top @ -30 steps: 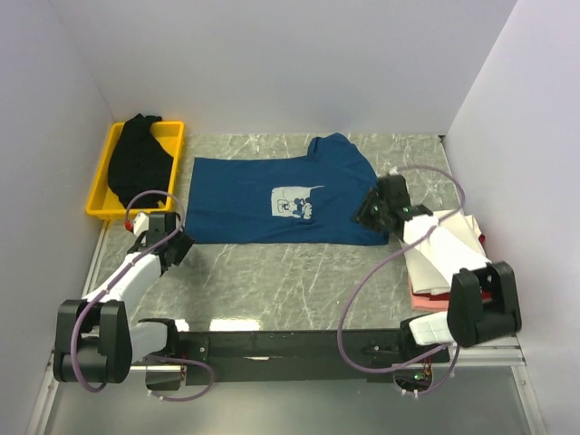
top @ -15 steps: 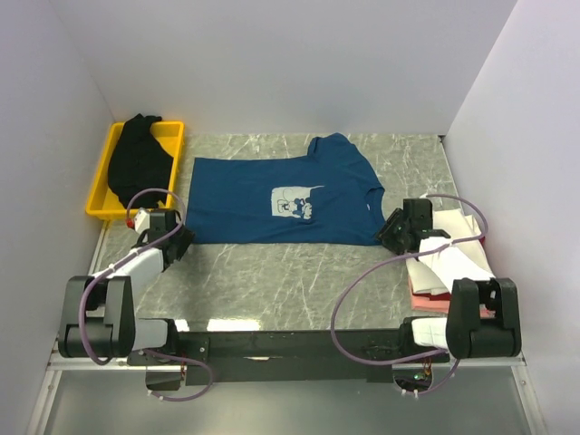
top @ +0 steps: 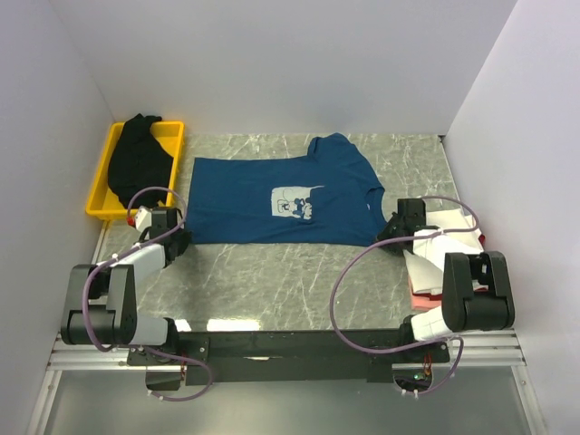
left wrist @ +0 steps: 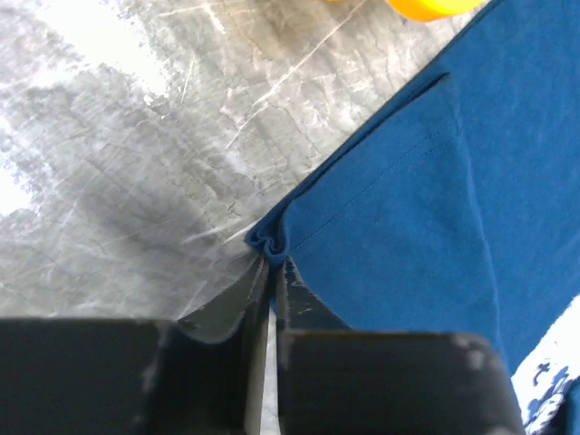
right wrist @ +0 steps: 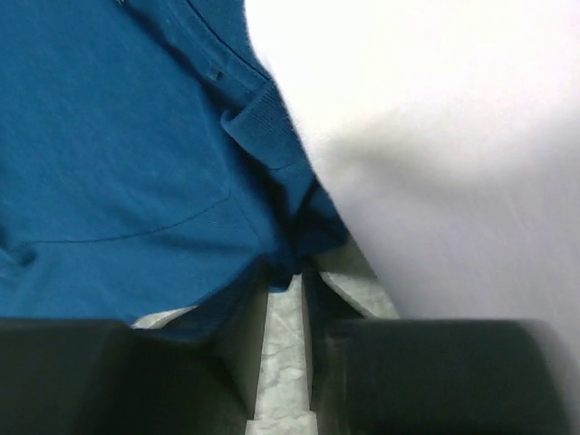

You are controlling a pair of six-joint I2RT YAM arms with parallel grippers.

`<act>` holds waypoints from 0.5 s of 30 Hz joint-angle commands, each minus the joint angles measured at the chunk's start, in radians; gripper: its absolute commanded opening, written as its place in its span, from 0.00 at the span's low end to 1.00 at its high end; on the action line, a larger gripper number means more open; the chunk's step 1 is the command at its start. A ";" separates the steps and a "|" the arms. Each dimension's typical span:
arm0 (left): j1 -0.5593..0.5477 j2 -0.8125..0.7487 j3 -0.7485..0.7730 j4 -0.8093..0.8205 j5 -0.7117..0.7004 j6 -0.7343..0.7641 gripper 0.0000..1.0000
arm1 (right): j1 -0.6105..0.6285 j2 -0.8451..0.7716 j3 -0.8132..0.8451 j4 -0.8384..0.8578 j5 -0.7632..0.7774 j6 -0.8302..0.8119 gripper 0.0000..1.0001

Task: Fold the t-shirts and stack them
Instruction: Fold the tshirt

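Fabric of the dark blue t-shirt (top: 263, 199) lies flat on the tabletop (top: 290, 281), its long axis left to right in the top view. Left jaws are pressed together on its lower-left corner; right jaws, almost closed, seem to nip its lower-right corner.

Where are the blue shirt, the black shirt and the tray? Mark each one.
Blue shirt (top: 236, 199): top view, on the flat cloth of its body.
Black shirt (top: 136, 163): top view, on the middle of the heap.
Tray (top: 98, 186): top view, on its bare left wall.
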 commanded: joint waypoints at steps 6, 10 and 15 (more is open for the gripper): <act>0.003 -0.094 0.034 -0.162 -0.084 -0.014 0.01 | -0.005 -0.079 0.076 -0.071 0.059 -0.018 0.00; 0.003 -0.168 0.048 -0.298 -0.135 -0.033 0.01 | -0.033 -0.202 0.066 -0.147 0.056 -0.028 0.00; 0.003 -0.267 0.031 -0.418 -0.171 -0.066 0.01 | -0.052 -0.358 0.032 -0.241 0.022 -0.042 0.00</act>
